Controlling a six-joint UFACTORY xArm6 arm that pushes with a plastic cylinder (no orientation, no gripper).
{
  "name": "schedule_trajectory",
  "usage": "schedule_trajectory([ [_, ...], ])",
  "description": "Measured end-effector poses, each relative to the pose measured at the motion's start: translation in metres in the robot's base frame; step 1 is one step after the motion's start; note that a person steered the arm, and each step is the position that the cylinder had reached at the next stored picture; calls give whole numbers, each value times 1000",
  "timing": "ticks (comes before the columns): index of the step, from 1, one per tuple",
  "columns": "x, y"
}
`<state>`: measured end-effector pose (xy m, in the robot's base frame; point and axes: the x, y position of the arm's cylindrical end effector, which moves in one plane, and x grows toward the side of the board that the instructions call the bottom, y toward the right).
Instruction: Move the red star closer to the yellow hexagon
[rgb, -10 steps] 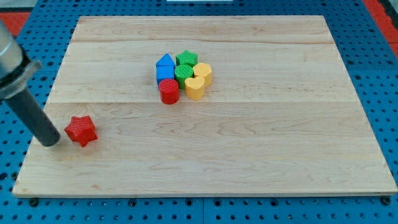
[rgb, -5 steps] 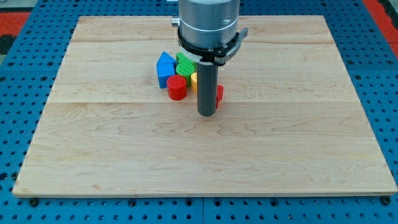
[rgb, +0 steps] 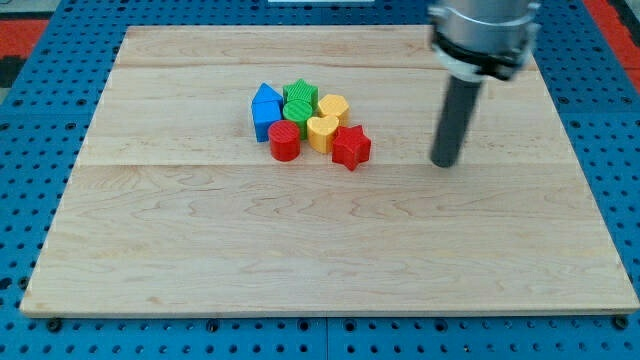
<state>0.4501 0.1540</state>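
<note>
Camera view: a wooden board (rgb: 330, 260) lies on a blue pegboard.
My tip (rgb: 445, 163): bare rod end with no jaws, grasping nothing, resting on the board well to the view's right of the blocks.
Red star (rgb: 350, 147): at the cluster's lower right, touching the yellow heart (rgb: 321, 131).
Yellow hexagon (rgb: 333, 107): just above the heart, near the star.
Others: blue block (rgb: 265, 110), green star (rgb: 300, 94), green block (rgb: 297, 112), red cylinder (rgb: 284, 141), packed together.

Red star (rgb: 351, 147) flat on the board, just beside the yellow hexagon (rgb: 333, 107)
</note>
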Motion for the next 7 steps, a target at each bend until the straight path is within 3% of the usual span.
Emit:
schedule_trajectory([
  [2, 22, -71],
  [4, -39, -74],
  [5, -29, -67],
  [6, 21, -59],
  [7, -7, -100],
])
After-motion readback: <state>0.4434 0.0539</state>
